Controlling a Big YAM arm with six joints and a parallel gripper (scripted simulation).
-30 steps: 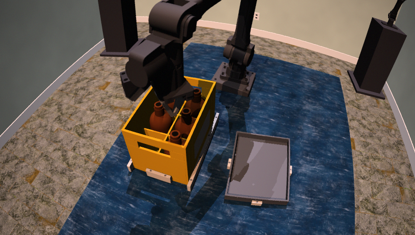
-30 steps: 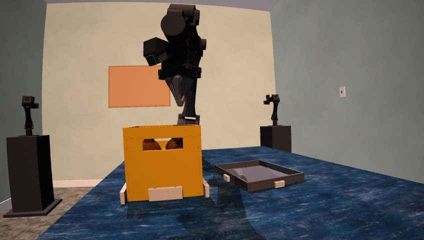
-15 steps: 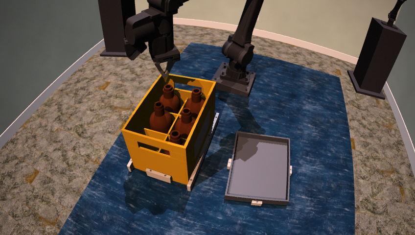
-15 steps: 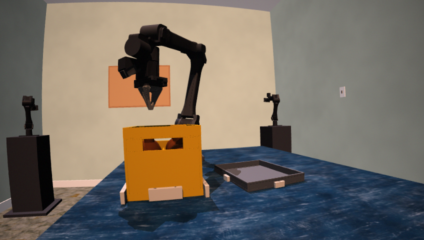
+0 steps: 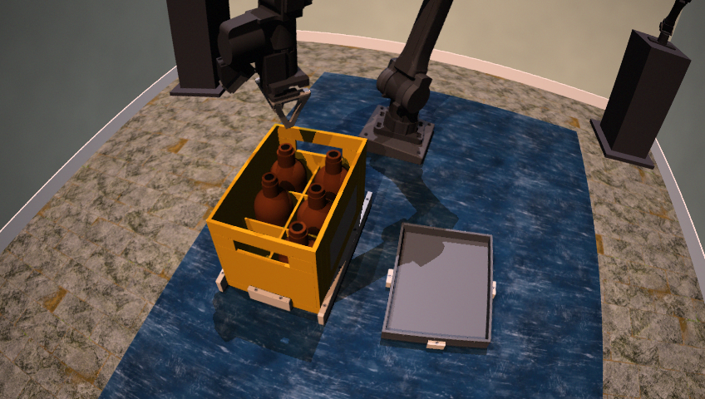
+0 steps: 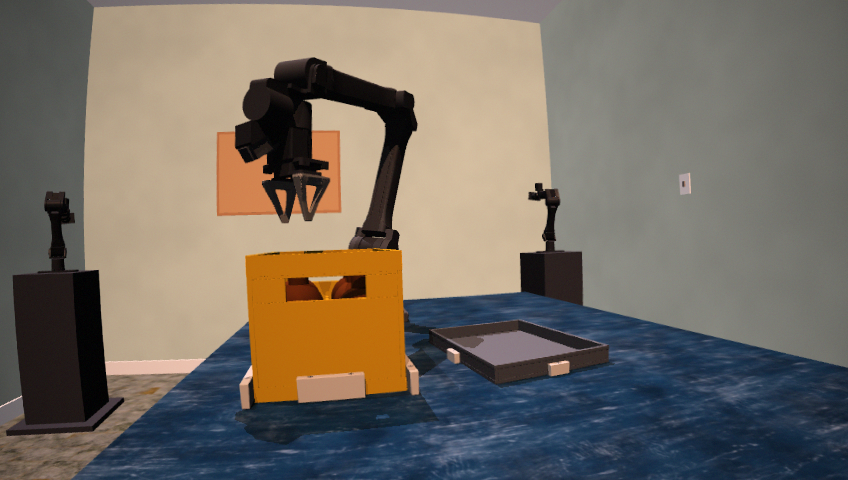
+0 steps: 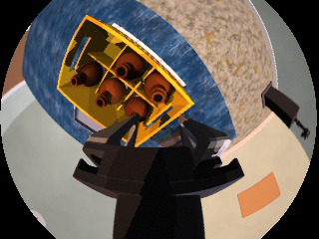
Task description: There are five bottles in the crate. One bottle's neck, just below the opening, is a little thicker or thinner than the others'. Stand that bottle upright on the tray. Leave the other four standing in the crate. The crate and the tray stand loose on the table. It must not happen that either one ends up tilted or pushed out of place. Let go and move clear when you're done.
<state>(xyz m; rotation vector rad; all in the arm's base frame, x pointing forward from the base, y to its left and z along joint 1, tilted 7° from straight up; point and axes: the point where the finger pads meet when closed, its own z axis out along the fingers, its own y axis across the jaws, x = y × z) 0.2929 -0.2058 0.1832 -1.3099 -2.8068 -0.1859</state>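
So the gripper [image 5: 289, 126] [image 6: 296, 221] [image 7: 158, 118] hangs above the crate [image 5: 267, 284] [image 6: 327, 339] [image 7: 73, 96], jaws apart with nothing between them, probably high so it clears the bottle necks.

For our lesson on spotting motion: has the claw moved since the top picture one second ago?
Yes: the claw went from over the crate's inside to its far rim.
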